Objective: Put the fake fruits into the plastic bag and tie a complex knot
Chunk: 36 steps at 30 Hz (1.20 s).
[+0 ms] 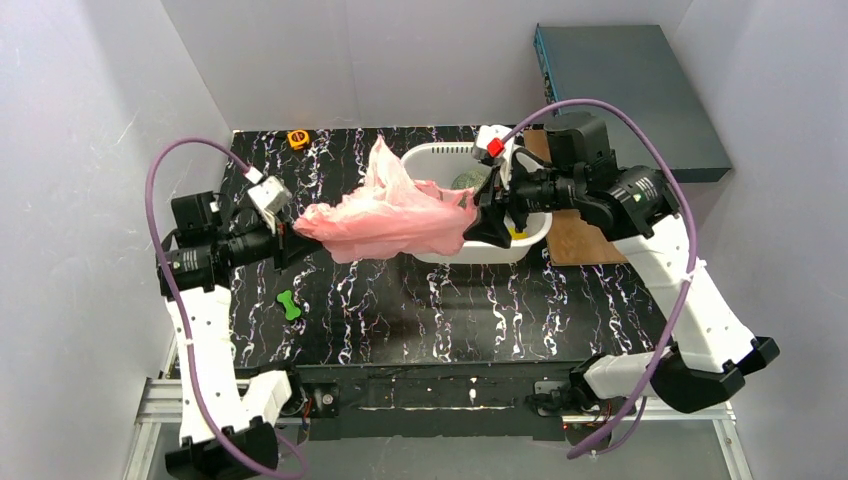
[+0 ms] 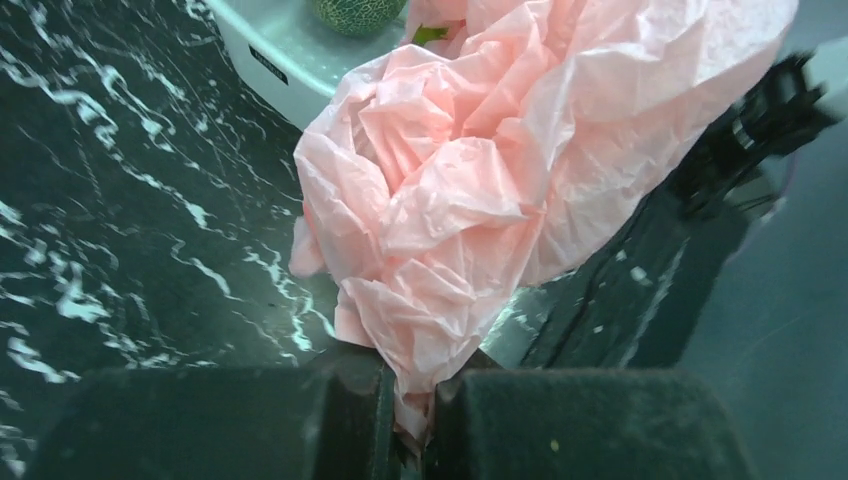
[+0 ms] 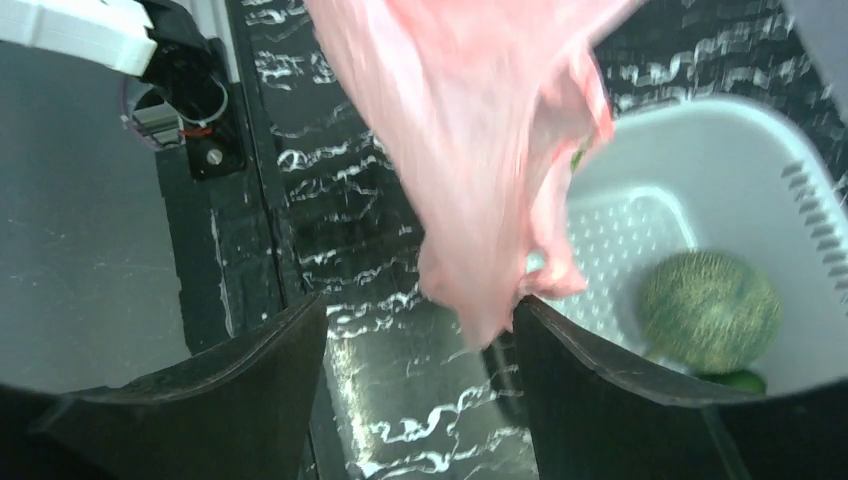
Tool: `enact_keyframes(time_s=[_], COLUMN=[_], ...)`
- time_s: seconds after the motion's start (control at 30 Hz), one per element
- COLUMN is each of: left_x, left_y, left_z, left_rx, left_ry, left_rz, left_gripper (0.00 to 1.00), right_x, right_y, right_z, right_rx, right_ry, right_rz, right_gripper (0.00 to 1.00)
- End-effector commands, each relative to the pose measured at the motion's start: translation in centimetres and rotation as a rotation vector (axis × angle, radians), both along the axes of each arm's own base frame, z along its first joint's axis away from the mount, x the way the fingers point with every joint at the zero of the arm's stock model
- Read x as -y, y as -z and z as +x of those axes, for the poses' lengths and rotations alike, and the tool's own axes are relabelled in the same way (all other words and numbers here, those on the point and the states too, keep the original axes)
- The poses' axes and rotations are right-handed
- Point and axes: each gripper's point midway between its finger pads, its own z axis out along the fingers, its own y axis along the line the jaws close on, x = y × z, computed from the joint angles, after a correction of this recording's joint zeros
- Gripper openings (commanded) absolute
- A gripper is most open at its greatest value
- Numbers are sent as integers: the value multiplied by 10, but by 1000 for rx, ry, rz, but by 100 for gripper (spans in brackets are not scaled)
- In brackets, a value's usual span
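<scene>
The pink plastic bag hangs crumpled above the table, stretched between both arms. My left gripper is shut on its left end; the left wrist view shows the pink film pinched between the jaws of that gripper. My right gripper is open at the bag's right end. In the right wrist view the bag's tip dangles loose between the spread fingers of the gripper, close to the right one. The netted melon and the dark green avocado lie in the white basket. A yellow fruit peeks out beside the right gripper.
The white perforated basket stands at the back middle, partly under the bag. A green bone-shaped toy lies front left, and a small orange object sits at the back edge. A wooden board and a grey-blue box are on the right.
</scene>
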Motion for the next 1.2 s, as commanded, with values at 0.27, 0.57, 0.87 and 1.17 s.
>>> enact_keyframes(time_s=[0.27,0.57,0.87,1.17], left_x=[2,14,22,21], left_y=[-7,-25,-44,-47], left_z=[-11,-10,-2,9], left_rx=[421,476,417,357], left_ry=[189,238,176,64], left_rz=[409,389,287,213], left_gripper=[0,0,0,0], right_x=[-57,-108,-111,-38], right_y=[-86,-63,54,133], right_z=[-4,-40,-26,-19], right_rx=[268,256,188,197], right_ry=[-81,-313,-366,-283], right_rz=[172,167,-123,-336], right_gripper=[76,78,77,7])
